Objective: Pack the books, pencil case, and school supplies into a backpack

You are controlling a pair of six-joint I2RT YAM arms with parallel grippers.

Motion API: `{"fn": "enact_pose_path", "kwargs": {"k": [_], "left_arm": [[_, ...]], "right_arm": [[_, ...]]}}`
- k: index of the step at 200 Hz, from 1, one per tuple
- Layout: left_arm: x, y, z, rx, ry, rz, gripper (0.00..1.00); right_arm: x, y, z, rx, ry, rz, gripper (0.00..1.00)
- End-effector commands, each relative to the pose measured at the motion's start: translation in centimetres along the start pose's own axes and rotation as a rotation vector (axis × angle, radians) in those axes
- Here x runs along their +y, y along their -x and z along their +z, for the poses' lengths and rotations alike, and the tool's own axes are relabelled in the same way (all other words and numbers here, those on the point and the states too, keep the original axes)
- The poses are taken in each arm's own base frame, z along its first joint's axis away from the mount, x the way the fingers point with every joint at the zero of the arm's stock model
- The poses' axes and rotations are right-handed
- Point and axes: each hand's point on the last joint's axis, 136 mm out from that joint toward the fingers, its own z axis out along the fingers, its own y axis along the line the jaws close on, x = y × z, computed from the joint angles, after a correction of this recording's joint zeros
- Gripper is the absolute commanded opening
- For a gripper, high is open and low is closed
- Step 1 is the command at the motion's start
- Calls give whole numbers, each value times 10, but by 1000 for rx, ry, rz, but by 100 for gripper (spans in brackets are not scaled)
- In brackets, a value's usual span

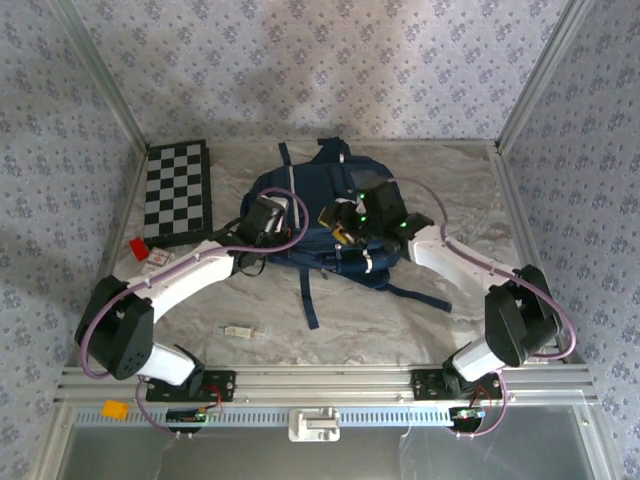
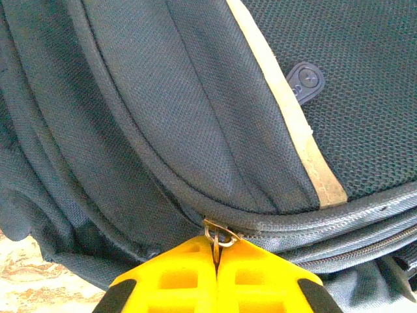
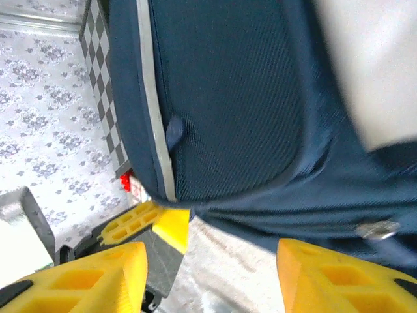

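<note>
Pulling too hard, your left end effector, pinching the zipper pull, could drag the backpack (lying mid-way on the desk) because the right end effector is spread, holding nothing.

left pincer clamped shut, right pincer spread apart, left arm and right arm reaching inward

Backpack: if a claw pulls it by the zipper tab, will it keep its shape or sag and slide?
Probably floppy: the backpack is soft woven fabric with folds, so it should sag toward the left claw shut on the zipper tab. It may slide on the smooth table. Its loose strap would likely drag.
</note>
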Motion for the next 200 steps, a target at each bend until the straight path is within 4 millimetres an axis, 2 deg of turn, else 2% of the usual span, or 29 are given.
{"fn": "enact_pose_path", "kwargs": {"k": [1,24,56,91,106,115,127,130,137,153,164,179,191,200], "left_arm": [[-6,12,-5,-35,-35,30,0],[-6,11,-4,-30,-31,40,0],[-4,11,-1,-31,-24,49,0],[-4,6,1,-11,-29,63,0],[-3,1,2,7,-22,63,0],[0,-2,1,18,-12,61,0],[2,-6,-4,20,11,54,0],[3,-6,-6,18,16,51,0],[4,-11,-11,24,31,43,0],[1,-26,-22,60,62,23,0],[-1,-41,-26,103,80,12,0],[-8,-62,-28,167,81,21,0],[-10,-72,-27,206,82,21,0],[-9,-74,-24,217,86,29,0]], "right_arm": [[16,-1,25,-43,76,167,52],[18,3,46,-82,98,232,50],[8,15,67,-158,90,304,46],[5,24,82,-173,36,235,21],[-8,22,81,-159,-32,191,6],[-13,23,78,-140,-52,159,0],[-20,21,75,-83,-74,84,0],[-9,23,72,-70,-57,51,0],[-8,21,67,-22,-71,-22,0],[-28,19,45,57,-172,-173,0],[-48,29,24,70,-217,-216,0],[-72,62,-1,35,-241,-202,0],[-77,84,-12,38,-225,-181,0],[-75,89,-14,77,-224,-202,0]]}}
